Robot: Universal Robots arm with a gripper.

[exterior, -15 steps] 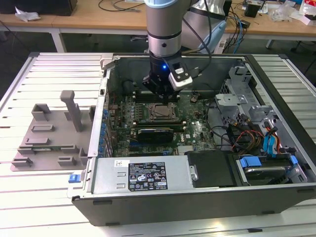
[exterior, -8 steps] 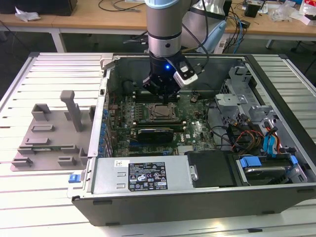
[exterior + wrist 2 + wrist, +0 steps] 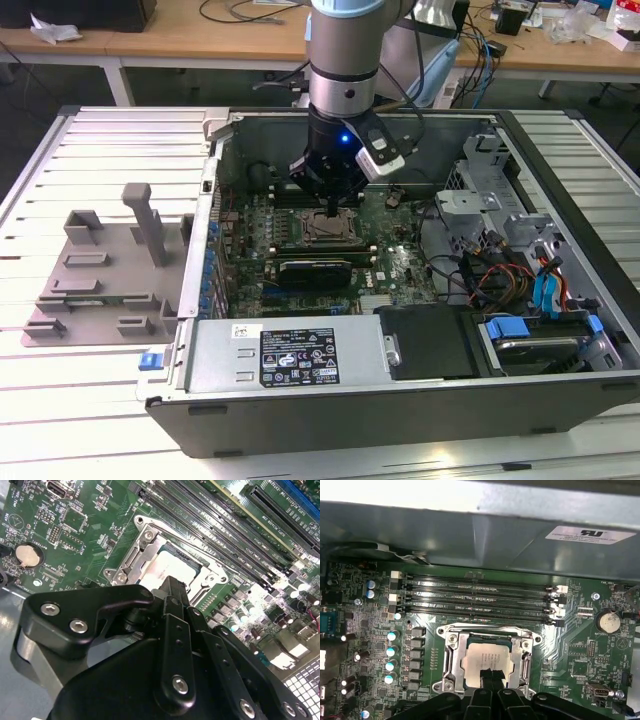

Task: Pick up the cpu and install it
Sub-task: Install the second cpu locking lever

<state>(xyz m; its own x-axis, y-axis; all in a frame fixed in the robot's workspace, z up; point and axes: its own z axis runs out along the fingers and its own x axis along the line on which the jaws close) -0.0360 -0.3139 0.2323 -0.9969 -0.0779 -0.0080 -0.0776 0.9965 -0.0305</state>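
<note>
1. I have the gripper [image 3: 491,676] down inside the open computer case [image 3: 400,400], its black fingers drawn close together, tips right over the chip. I cannot tell whether they touch it.
2. The cpu [image 3: 486,658] lies flat in its socket, silver top up, inside the metal frame [image 3: 451,660]; in the second wrist view I see it [image 3: 167,567] just past the fingertips [image 3: 172,587].
3. Beyond the socket run the long black memory slots [image 3: 480,597], with a round coin battery [image 3: 606,622] off to one side on the green board [image 3: 360,630].
4. In the exterior view, the arm [image 3: 343,70] stands straight down over the board's middle.
5. Farthest out, on the exterior view's left, a grey plastic tray [image 3: 100,280] sits on the white slatted table [image 3: 60,400], right beside the case.
</note>
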